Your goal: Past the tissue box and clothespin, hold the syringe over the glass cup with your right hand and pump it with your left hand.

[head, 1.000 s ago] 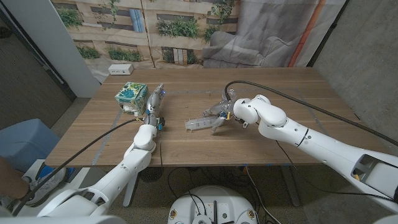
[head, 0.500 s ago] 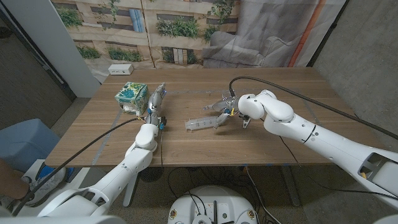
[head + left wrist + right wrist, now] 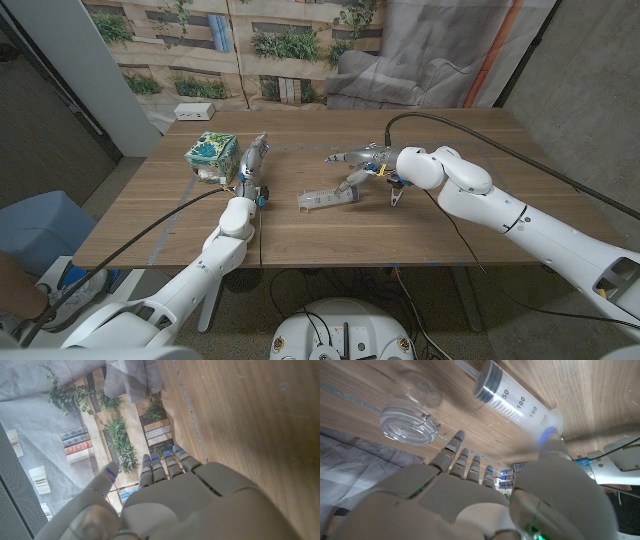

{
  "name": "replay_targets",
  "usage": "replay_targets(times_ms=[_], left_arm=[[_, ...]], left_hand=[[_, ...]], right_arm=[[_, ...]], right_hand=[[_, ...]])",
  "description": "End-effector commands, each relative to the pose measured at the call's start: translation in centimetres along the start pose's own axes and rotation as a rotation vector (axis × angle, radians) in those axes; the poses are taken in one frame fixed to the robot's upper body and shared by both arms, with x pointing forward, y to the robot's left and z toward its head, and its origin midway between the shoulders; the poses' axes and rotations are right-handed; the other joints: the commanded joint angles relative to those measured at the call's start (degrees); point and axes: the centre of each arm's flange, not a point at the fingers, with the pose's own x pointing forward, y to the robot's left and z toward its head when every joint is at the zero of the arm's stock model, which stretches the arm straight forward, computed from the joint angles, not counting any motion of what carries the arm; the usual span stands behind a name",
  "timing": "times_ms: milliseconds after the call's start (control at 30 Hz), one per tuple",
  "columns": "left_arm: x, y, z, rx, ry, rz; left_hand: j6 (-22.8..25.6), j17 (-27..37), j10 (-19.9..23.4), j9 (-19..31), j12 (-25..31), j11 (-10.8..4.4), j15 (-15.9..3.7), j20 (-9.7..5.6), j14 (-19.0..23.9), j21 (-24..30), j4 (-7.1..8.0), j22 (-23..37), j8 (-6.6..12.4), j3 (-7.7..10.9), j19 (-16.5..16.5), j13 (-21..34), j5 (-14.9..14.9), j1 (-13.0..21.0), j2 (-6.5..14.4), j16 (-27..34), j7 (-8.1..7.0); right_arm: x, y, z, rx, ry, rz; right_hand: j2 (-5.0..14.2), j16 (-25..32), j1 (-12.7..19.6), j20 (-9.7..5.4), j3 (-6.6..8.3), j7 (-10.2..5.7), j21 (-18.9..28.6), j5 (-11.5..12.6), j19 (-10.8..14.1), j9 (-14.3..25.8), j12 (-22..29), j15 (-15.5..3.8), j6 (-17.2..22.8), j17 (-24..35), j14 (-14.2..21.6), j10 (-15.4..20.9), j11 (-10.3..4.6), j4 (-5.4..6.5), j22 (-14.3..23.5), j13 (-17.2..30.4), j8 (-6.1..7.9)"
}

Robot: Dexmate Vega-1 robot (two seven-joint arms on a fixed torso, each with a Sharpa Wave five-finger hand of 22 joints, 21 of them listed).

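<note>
— Two robot hands are in view, but only the right robot hand [image 3: 362, 160] has shifted: over the last second it rose off the clear plastic syringe [image 3: 324, 198] and its fingers fanned out, holding nothing.

— So the syringe is free?

— It lies flat on the wooden bench [image 3: 300, 230] near the middle, a little toward the front edge. In the right wrist view the thumb tip sits at its flange, too close to tell if it touches. The small glass cup [image 3: 411, 413] lies just beyond the fingertips.

— And the left robot hand [image 3: 252, 160]?

— Unmoved, fingers together and straight, gripping nothing, beside the green patterned tissue box [image 3: 211, 155] toward the bench's left edge.

— Meaning?

— Likely a regrasp; the syringe must be lifted before any pumping.
</note>
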Motion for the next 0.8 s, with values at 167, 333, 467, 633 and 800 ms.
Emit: replay_targets(times_ms=[167,333,467,633,800], left_arm=[[-0.2,-0.7,0.4,-0.015,-0.020,0.003],[-0.4,-0.9,0.2,-0.019,-0.008,-0.008],[-0.4,-0.8,0.2,-0.015,-0.009,-0.010],[-0.4,-0.6,0.2,-0.015,-0.014,-0.020],[-0.3,-0.4,0.3,-0.021,-0.017,-0.016]], left_hand=[[0.73,0.12,0.46,0.20,0.15,-0.18,-1.40,-1.29,0.63,0.05,-0.12,0.34,0.41,0.22,0.57,0.13,-0.02,-0.54,3.85,-0.12,0.10],[0.84,0.13,0.55,0.20,0.17,-0.13,-1.44,-1.33,0.60,0.00,-0.12,0.34,0.44,0.25,0.48,0.14,-0.03,-0.55,3.85,-0.14,0.05],[0.84,0.14,0.53,0.21,0.15,-0.12,-1.40,-1.34,0.61,0.00,-0.13,0.34,0.42,0.28,0.48,0.14,-0.03,-0.56,3.86,-0.13,0.04],[0.81,0.14,0.48,0.21,0.12,-0.12,-1.44,-1.38,0.60,-0.02,-0.15,0.34,0.39,0.33,0.45,0.14,-0.03,-0.56,3.89,-0.14,0.05],[0.80,0.16,0.55,0.21,0.13,-0.22,-1.41,-1.41,0.60,-0.01,-0.12,0.34,0.36,0.36,0.50,0.14,-0.03,-0.59,3.91,-0.13,0.00]], right_arm=[[-1.6,-1.5,-3.3,0.296,-0.020,-0.216],[-2.0,-1.4,-4.6,0.384,-0.011,-0.256],[-2.2,-1.2,-6.0,0.440,0.005,-0.297],[-2.6,-1.2,-7.2,0.490,0.004,-0.362],[-2.9,-1.5,-7.9,0.506,0.013,-0.403]], right_hand=[[-0.07,0.17,-2.25,-0.56,-0.42,0.59,-0.02,-0.49,0.12,-0.03,0.13,-0.59,-0.03,-0.05,0.09,0.62,-0.45,0.92,0.09,-0.02,0.11],[0.10,0.28,-3.71,-0.85,-0.86,0.33,-0.07,-0.80,0.27,-0.07,0.18,-0.82,0.62,-0.21,0.37,1.26,-0.70,1.51,0.08,-0.10,0.18],[0.31,0.30,-4.35,-0.88,-1.01,0.37,-0.14,-0.94,0.21,-0.09,0.12,-0.77,0.74,-0.26,0.41,1.34,-0.54,1.81,0.08,-0.14,0.15],[0.67,0.39,-5.57,-0.83,-1.30,0.04,-0.27,-1.29,0.00,-0.12,0.15,-0.98,1.73,-0.43,0.67,1.94,-0.48,2.30,0.07,-0.22,0.33],[0.70,0.42,-5.76,-0.85,-1.37,-0.23,-0.25,-1.46,0.12,-0.15,0.16,-1.03,2.18,-0.61,0.93,2.32,-0.55,2.23,0.07,-0.27,0.37]])
